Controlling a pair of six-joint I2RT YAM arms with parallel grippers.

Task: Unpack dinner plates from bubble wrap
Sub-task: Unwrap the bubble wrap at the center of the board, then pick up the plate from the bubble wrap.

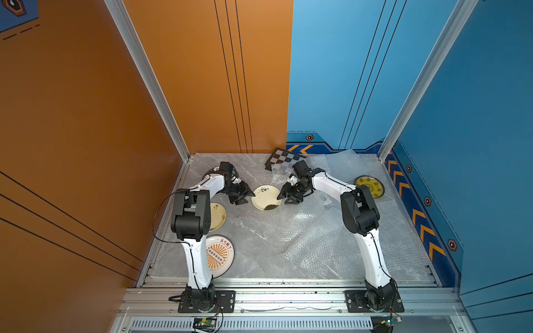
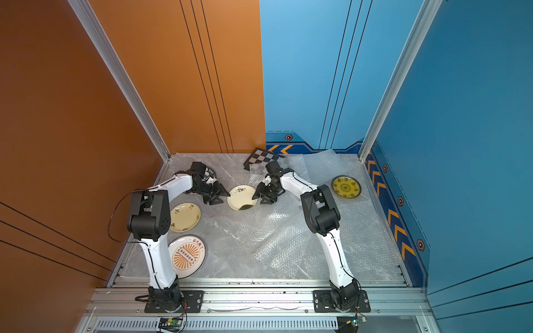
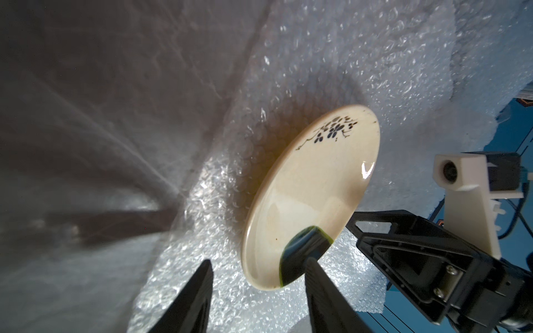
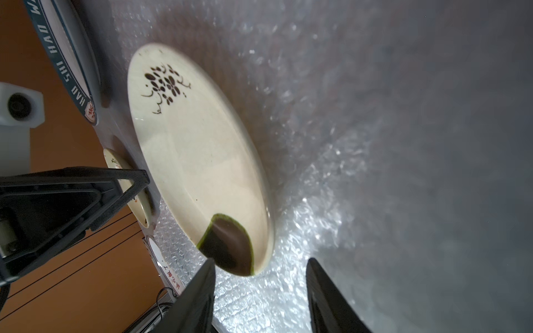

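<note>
A cream plate with a black blotch [image 1: 266,197] [image 2: 241,197] lies flat on the edge of a bubble wrap sheet [image 1: 302,230] [image 2: 274,230] in the middle of the table. My left gripper [image 1: 243,196] [image 3: 258,263] stands open just beyond the plate's left rim. On the opposite side, my right gripper [image 1: 284,196] [image 4: 261,261] is open too, its fingertips close to the right rim. Neither holds anything. Both wrist views show the plate [image 3: 311,196] [image 4: 196,150] resting on bubble wrap [image 3: 346,57] [image 4: 317,144] in front of the jaws.
A yellow dark-patterned plate [image 1: 369,186] sits at the right on more bubble wrap. A cream plate [image 1: 217,216] and an orange sunburst plate [image 1: 219,253] lie at the left. A lettered-rim plate [image 4: 66,57] is partly under my left arm. A checkerboard [image 1: 284,158] leans at the back.
</note>
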